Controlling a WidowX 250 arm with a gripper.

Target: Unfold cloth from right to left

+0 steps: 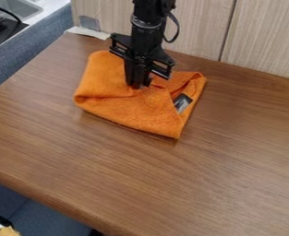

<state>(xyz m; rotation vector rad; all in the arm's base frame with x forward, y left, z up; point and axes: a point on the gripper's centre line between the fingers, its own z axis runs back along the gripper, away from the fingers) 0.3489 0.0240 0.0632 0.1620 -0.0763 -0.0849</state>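
The gripper (138, 85) hangs straight down over the upper middle of the orange cloth (137, 110), its tip right at the fabric. From where I stand I can't tell whether it is pinching a layer or merely resting there. The cloth lies folded on the brown table (233, 161), towards the wooden panel (257, 41) at the back, with a dark label (182, 102) showing near its edge on the right of the view.

My worry is the grip. The tip meets the cloth well in from the outer edges, among creases, so it could easily catch two layers at once; then a pull would drag the whole bundle across the wood instead of opening it. If it has too little fabric, the fold would slip out as the arm lifts and flop back. Nothing that I can see pins the lower layer, so even a good hold might pull it along. And should the top layer be carried over too low, it would likely bunch into a ridge rather than lie flat.
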